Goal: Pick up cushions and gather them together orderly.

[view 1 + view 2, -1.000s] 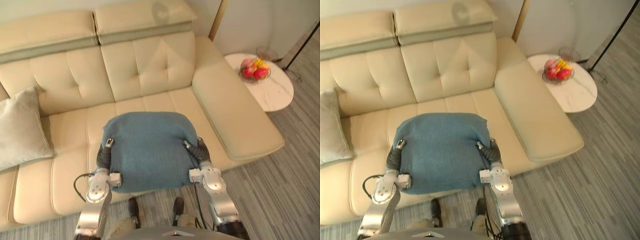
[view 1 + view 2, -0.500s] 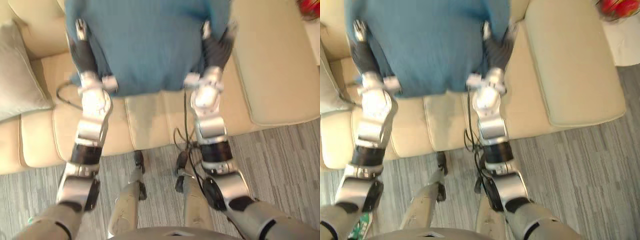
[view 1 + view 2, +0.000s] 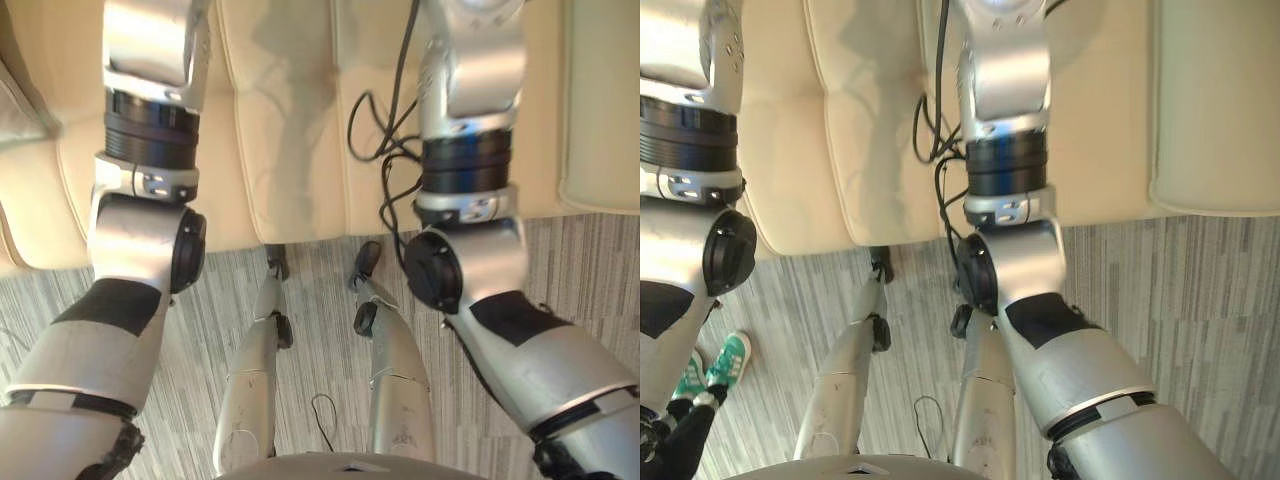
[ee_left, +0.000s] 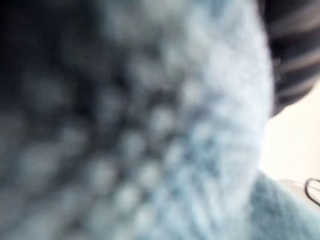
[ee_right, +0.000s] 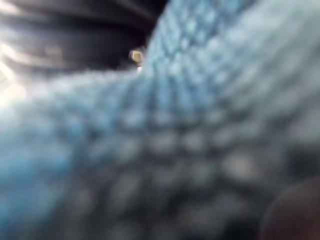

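The blue knitted cushion [image 4: 150, 140] lies pressed right up against my left wrist camera, with the dark ribbed cover of my left hand [image 4: 292, 55] at its edge. The same blue fabric [image 5: 175, 150] shows very close in the right wrist view, beside my right hand's dark cover [image 5: 75, 35]. Both arms reach forward over the cream sofa [image 3: 290, 120] and run out past the top of the eye views. A corner of a light grey cushion [image 3: 15, 105] rests on the sofa seat at the far left.
The sofa's front edge crosses the eye views, with its wide armrest [image 3: 600, 100] at the right. Grey striped carpet [image 3: 1200, 300] lies in front. A person's green shoes [image 3: 725, 360] stand on the carpet at my left.
The head views have swung down from the sofa seat to its front edge and the floor. The blue cushion and both hands have passed out of the top of them.
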